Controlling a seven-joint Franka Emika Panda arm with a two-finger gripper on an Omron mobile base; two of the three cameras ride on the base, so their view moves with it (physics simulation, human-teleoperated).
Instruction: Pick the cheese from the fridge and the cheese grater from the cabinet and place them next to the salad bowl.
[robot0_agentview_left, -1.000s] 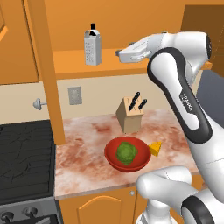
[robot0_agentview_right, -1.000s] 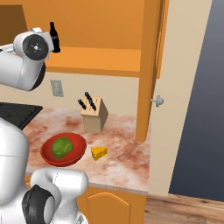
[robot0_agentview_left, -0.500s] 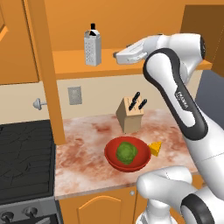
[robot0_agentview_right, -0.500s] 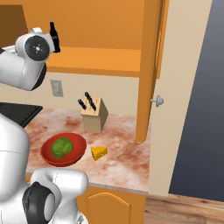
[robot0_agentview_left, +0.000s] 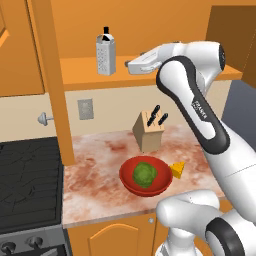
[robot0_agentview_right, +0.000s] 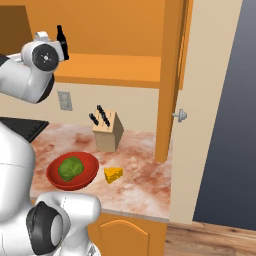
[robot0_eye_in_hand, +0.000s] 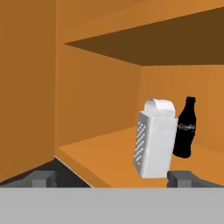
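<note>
The cheese grater (robot0_agentview_left: 105, 53) stands upright on the shelf of the open cabinet (robot0_agentview_left: 80, 71), a dark cola bottle (robot0_agentview_left: 106, 32) right behind it. My gripper (robot0_agentview_left: 129, 64) hovers at shelf height just right of the grater, apart from it. In the hand view the gripper (robot0_eye_in_hand: 111, 178) is open and holds nothing, and the grater (robot0_eye_in_hand: 153, 140) stands ahead near the right fingertip (robot0_eye_in_hand: 180, 176). On the counter, the cheese (robot0_agentview_left: 177, 169) lies just right of the salad bowl (robot0_agentview_left: 129, 179) that holds lettuce. Whether the fridge is in view I cannot tell.
A knife block (robot0_agentview_left: 149, 131) stands behind the bowl. The open cabinet door (robot0_agentview_left: 49, 85) hangs left of the shelf, and a stove (robot0_agentview_left: 27, 185) lies below it. The counter (robot0_agentview_right: 145, 175) ends at a wall; a tall dark grey face (robot0_agentview_right: 225, 125) follows.
The hand has crept a little to the left along the shelf, closer to the grater. The jaws stay open, and the bowl and cheese have not moved.
</note>
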